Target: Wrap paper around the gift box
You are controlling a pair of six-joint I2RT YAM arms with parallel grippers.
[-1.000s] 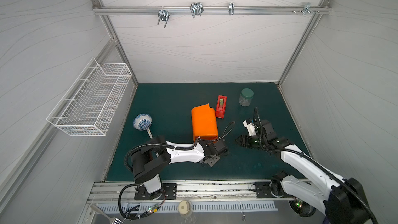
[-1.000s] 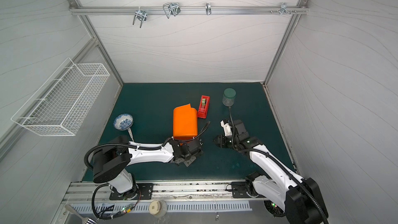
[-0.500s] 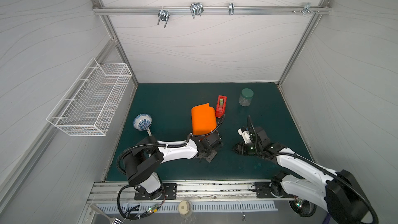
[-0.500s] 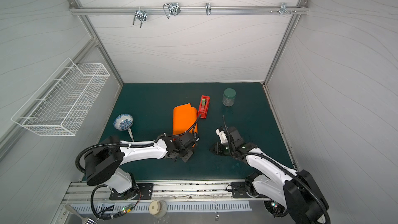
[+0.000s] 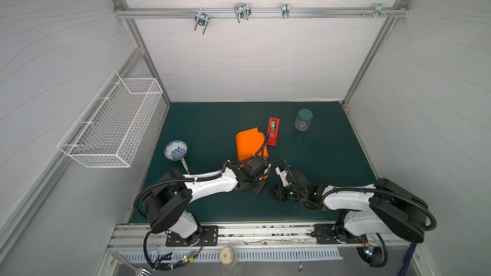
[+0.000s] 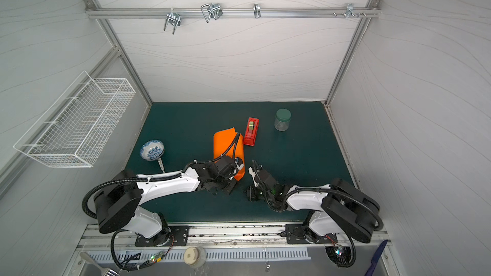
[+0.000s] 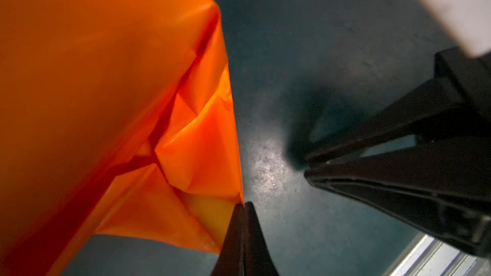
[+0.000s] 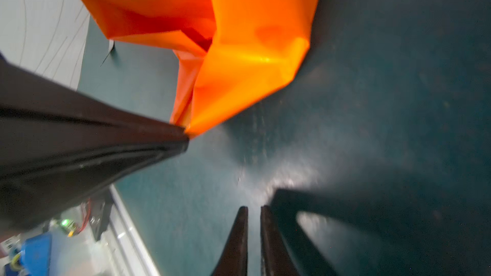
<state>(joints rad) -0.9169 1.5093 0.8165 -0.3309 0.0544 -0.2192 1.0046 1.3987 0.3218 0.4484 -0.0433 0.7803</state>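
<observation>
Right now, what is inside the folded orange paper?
At its open end the paper shows only its own folded orange layers and a yellower inner side. The gift box is not visible in any view; if it is inside, the paper covers it.

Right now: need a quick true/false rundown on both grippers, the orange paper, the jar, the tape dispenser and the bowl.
1. The left gripper is shut on a corner of the orange paper. True.
2. The right gripper grips the paper too. False: it holds nothing and is over the green mat, clear of the paper.
3. The green-lidded jar lies on its side. False: it stands upright.
4. The red tape dispenser sits right beside the paper. True.
5. The blue-and-white bowl sits between the paper and the jar. False: it is on the left arm's side of the paper.
</observation>
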